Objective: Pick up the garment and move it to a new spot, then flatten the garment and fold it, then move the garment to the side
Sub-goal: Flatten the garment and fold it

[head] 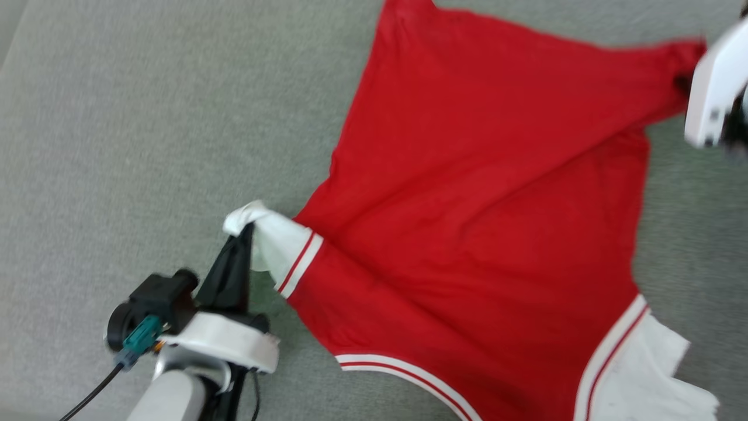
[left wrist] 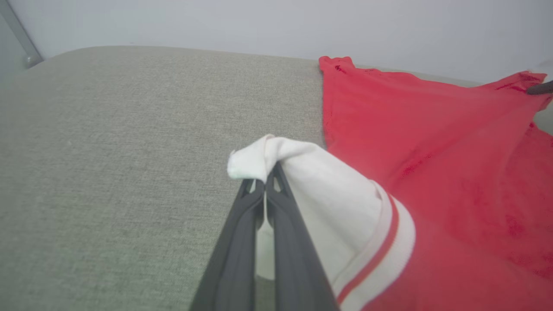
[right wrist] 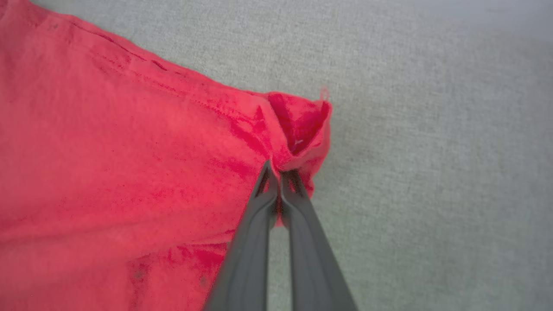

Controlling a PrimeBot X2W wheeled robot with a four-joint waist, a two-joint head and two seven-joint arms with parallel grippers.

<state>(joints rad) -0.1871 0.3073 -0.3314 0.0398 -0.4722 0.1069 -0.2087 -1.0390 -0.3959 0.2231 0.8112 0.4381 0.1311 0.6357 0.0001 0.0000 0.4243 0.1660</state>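
Thin red jersey shirt with white sleeve ends (head: 467,204) spans centre-right on grey woven surface (head: 146,146). Left gripper (head: 248,231), lower left, pinches a sleeve end; right gripper (right wrist: 276,170) pinches a red corner, evidently to stretch it flat.

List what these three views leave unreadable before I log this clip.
The right hand, head view: blurred, cut by the right edge, fingers behind its pale casing.
The garment, head view: the top and bottom edges cut off a far corner and the near sleeve; its own fabric hides its underside.
The left hand, left wrist view: draped sleeve cloth covers the pinch point.
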